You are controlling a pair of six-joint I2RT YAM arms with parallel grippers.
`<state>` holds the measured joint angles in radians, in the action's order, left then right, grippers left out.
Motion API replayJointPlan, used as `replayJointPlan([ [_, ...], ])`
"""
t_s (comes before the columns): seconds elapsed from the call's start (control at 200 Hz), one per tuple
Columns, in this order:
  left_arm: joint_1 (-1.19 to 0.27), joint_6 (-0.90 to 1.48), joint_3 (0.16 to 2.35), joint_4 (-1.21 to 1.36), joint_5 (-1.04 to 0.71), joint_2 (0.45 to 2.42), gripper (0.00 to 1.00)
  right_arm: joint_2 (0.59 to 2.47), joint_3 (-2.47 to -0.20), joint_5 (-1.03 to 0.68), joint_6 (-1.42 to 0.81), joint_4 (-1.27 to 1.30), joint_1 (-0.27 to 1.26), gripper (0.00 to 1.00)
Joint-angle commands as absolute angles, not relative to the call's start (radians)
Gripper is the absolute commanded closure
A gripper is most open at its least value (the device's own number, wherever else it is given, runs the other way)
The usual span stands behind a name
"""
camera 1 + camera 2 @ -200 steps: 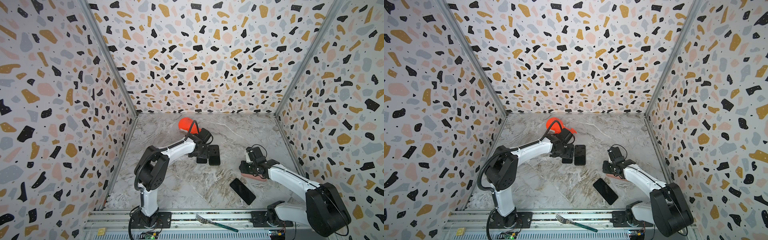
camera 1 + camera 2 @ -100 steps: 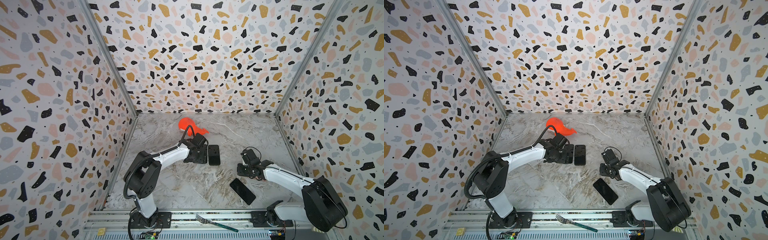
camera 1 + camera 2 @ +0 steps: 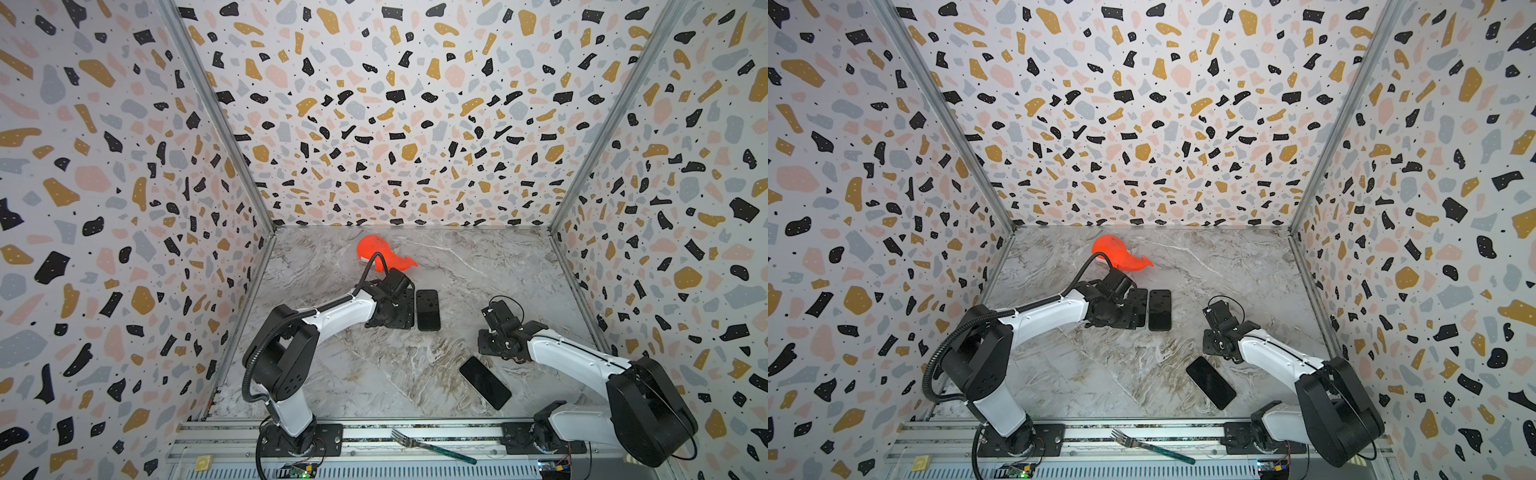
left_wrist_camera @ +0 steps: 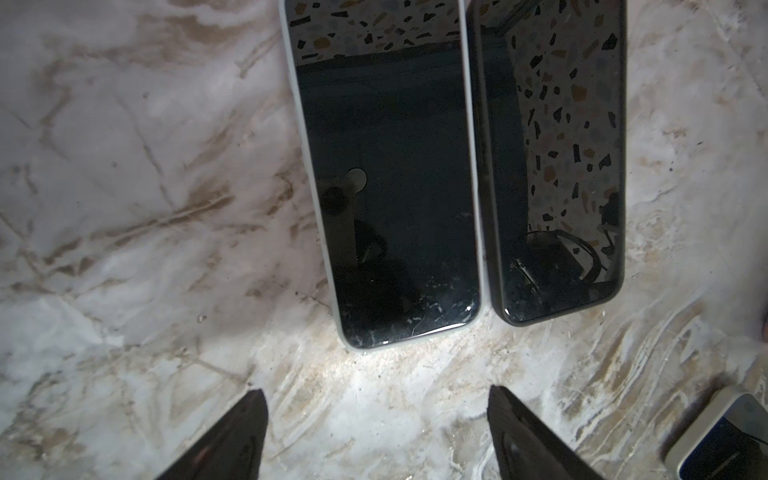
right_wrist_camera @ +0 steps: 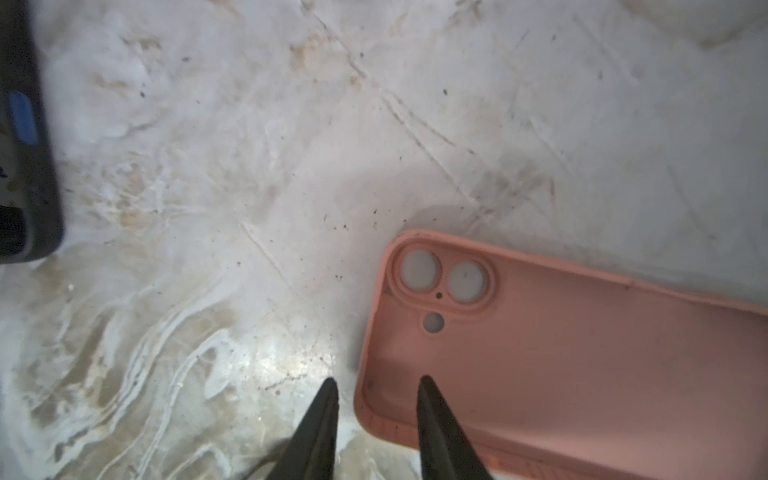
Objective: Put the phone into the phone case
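Note:
The pink phone case (image 5: 582,353) lies inside up on the marble in the right wrist view; in both top views the arm hides it. My right gripper (image 5: 378,379) (image 3: 492,343) is slightly open. One finger is over the case's floor and the other is outside its short rim. A dark phone (image 3: 484,382) (image 3: 1210,382) lies in front of that gripper. My left gripper (image 4: 376,390) (image 3: 395,318) stands wide open and empty, just short of two more phones lying side by side. One is light-edged (image 4: 386,166) and the other dark-edged (image 4: 552,166) (image 3: 428,309).
An orange plastic piece (image 3: 380,255) lies behind the left gripper, near the back wall. A fork with a teal handle (image 3: 432,446) rests on the front rail. Patterned walls close in the left, right and back. A dark edge with a blue button (image 5: 25,145) shows beside the case.
The pink case showed at the right gripper a second ago; the arm now covers it in the top views. The left arm's elbow swung outward, and its gripper stayed by the two phones.

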<state>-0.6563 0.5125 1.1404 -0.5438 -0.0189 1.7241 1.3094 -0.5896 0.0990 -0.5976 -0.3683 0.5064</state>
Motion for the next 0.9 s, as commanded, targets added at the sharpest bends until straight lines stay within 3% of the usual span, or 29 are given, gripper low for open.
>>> replayJointPlan([
  [0.0,-0.652,0.511,1.122,-0.529,-0.028,1.701,0.16,1.335,-0.578,0.109,-0.595,-0.361,0.511,0.72],
  [0.28,-0.652,0.517,1.094,-0.524,-0.019,1.683,0.16,1.315,-0.603,0.082,-0.583,-0.383,0.512,1.00],
  [0.511,-0.650,0.544,1.025,-0.488,-0.034,1.629,0.16,1.287,-0.692,0.088,-0.599,-0.486,0.540,1.00],
  [0.891,-0.598,0.507,0.870,-0.472,-0.046,1.456,0.16,1.292,-0.895,0.071,-0.900,-0.589,0.869,1.00],
])
